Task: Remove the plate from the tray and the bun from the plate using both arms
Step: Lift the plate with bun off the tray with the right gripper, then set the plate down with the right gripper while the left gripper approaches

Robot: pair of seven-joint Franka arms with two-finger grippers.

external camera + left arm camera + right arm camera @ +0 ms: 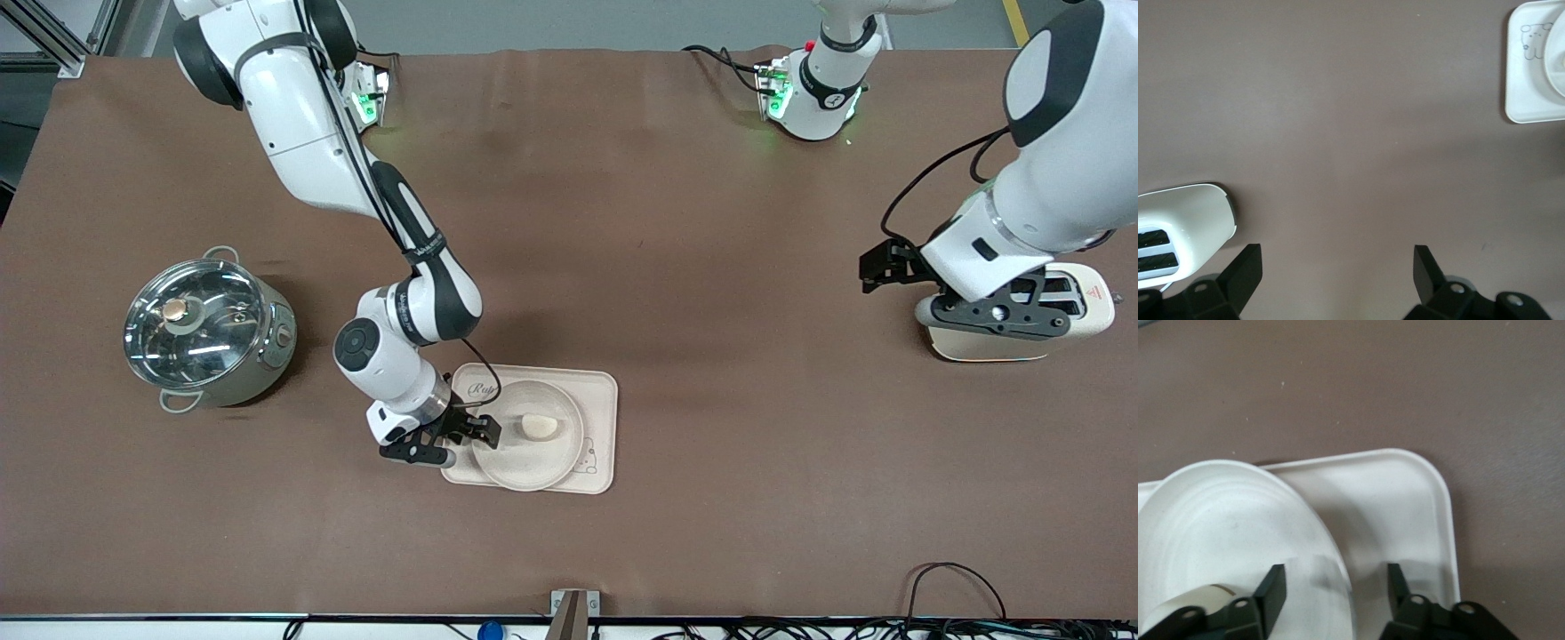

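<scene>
Two arms: both white jointed robot arms are in shot, one working and one waiting
Right gripper (476, 431): low in the middle of the front view, at the edge of the round cream-beige plate (524, 464). Its jaws are apart and straddle the raised rim, one finger over the dish, the other over the tray floor. Nothing is pinched yet as far as I can see
Left gripper (1338, 257): spread wide and empty, waiting over bare brown table (667, 222) beside the white slotted toaster (1092, 307), at the left arm's end
Plate spot: sits on the cream-beige rectangular tray (600, 418) with the rabbit drawing, lower centre of the front view
Bun spot: the small pale half-moon bun (539, 427) lies on the plate, just beside the right gripper's fingers
Step in hand: I'd say it's grabbing the plate rim
How to do it well: close squarely on the rim, go deep enough that it won't slip, then lift level so the bun doesn't roll off, and keep the outer finger from dragging the tray along
Count: 1 plate, 1 tray, 1 bun, 2 grippers, 1 toaster, 1 shiny steel pot with a glass lid (209, 333)
</scene>
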